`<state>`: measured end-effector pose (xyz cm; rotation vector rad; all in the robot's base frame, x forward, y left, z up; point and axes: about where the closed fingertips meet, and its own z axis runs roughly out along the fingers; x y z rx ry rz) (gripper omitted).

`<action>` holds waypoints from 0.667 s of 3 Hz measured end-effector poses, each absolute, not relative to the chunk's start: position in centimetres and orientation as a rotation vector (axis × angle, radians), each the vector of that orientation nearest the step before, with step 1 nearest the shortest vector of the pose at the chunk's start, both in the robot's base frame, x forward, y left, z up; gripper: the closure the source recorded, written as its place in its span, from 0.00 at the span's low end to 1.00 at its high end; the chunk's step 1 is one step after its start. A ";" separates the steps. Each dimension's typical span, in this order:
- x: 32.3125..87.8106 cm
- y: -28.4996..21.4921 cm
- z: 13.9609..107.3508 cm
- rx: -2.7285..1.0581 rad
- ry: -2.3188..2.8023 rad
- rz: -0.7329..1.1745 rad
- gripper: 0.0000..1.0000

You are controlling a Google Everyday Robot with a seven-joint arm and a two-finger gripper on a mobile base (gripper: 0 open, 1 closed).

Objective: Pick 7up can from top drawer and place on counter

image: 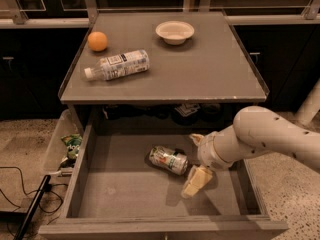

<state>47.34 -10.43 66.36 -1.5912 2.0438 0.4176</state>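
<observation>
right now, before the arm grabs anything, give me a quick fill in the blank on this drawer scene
1. The 7up can lies on its ____ on the floor of the top drawer.
2. The gripper is down inside the drawer, just to the picture's ____ of the can.
3. On the counter are an orange, a bowl and a bottle; the one nearest the front edge is the ____.

Missing words: side; right; bottle
</observation>
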 end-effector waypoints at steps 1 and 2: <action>49.1 -9.0 64.7 -1.521 2.018 0.446 0.00; 50.4 -7.3 63.8 -1.458 2.015 0.480 0.00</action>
